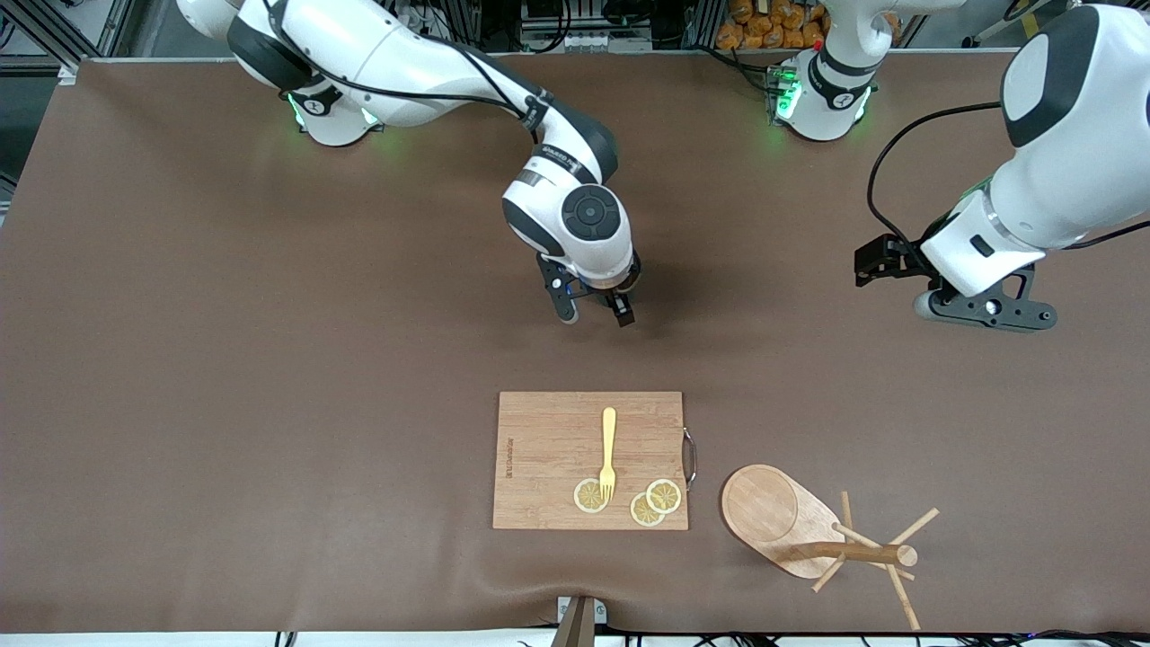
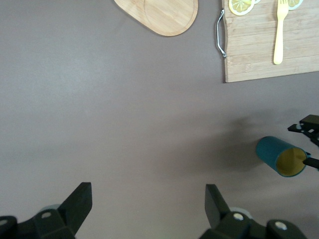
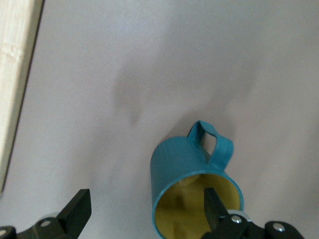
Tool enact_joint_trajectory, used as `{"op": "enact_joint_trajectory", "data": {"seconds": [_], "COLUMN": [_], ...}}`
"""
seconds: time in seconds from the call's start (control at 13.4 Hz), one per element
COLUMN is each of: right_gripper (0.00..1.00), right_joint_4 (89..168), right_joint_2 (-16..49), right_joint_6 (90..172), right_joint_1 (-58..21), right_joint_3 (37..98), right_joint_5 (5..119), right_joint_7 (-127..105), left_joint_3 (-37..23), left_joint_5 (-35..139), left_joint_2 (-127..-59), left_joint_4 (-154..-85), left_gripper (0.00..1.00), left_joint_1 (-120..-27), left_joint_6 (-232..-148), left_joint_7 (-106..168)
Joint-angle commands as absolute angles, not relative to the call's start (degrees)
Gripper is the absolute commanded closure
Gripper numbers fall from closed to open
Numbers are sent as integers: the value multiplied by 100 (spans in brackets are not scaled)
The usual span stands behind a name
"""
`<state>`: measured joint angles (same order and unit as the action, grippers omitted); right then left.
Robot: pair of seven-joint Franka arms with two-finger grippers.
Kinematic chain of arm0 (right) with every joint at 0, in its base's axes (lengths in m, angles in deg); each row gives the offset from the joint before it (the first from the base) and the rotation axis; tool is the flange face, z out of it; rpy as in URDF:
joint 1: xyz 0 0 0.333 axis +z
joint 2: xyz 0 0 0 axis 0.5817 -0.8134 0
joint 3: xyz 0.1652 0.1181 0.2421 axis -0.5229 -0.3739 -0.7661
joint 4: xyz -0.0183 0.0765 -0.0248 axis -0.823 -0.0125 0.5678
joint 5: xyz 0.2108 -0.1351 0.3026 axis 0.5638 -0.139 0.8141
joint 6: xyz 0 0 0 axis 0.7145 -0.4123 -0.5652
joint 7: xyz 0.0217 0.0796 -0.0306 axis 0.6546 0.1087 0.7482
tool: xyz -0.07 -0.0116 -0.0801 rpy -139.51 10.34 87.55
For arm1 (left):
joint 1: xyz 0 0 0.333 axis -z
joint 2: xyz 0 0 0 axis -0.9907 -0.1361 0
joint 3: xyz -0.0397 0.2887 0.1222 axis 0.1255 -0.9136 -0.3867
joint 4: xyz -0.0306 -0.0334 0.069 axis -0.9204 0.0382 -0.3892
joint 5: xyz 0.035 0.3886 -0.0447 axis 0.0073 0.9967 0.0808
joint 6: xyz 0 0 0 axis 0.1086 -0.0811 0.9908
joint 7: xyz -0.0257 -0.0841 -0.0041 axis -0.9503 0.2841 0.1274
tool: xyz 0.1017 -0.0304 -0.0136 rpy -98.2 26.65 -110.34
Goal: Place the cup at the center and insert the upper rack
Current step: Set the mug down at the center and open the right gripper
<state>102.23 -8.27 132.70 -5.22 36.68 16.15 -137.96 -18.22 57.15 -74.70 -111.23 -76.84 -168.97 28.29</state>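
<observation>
Right gripper (image 3: 144, 214) fingers spread wide, one inside cup (image 3: 192, 174) rim, cup standing on table mid-table. Left gripper (image 2: 149, 209) wide open, empty, waiting. Upper rack (image 1: 809, 530) stood upright beside cutting board (image 1: 588, 458); rigid, light wood; post looked best hold.

light: even, bright overhead | shadows: soft, on the table (image 1: 269, 359) | blur: right wrist view soft

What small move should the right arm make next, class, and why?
Probably lift straight up. The right gripper has its jaws open, one finger inside the mug, which stands on the table. Rising clears the rim without tipping it. The left gripper waits, open; the mug tree stands upright.
</observation>
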Motion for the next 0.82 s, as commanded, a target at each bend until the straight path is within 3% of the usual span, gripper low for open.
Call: {"op": "enact_joint_trajectory", "data": {"seconds": [0.0, 0.37, 0.75], "right_gripper": [0, 0, 0], "right_joint_4": [10053, 10008, 10079], "right_joint_2": [-703, -693, -685], "right_joint_6": [12718, 11357, 10512], "right_joint_1": [-1128, -3026, -4451], "right_joint_3": [3053, 1252, 265], "right_joint_5": [1566, 1505, 855], "right_joint_7": [-13867, -13376, -12419], "left_joint_3": [-1688, -1416, -889], "left_joint_5": [5802, 5811, 5811], "left_joint_2": [-7411, -7428, -7534], "left_joint_4": [-11155, -11190, -11190], "left_gripper": [0, 0, 0], "left_joint_1": [-7681, -7673, -7638], "left_joint_6": [-16959, -16959, -16968], "left_joint_7": [3054, 3467, 4319]}}
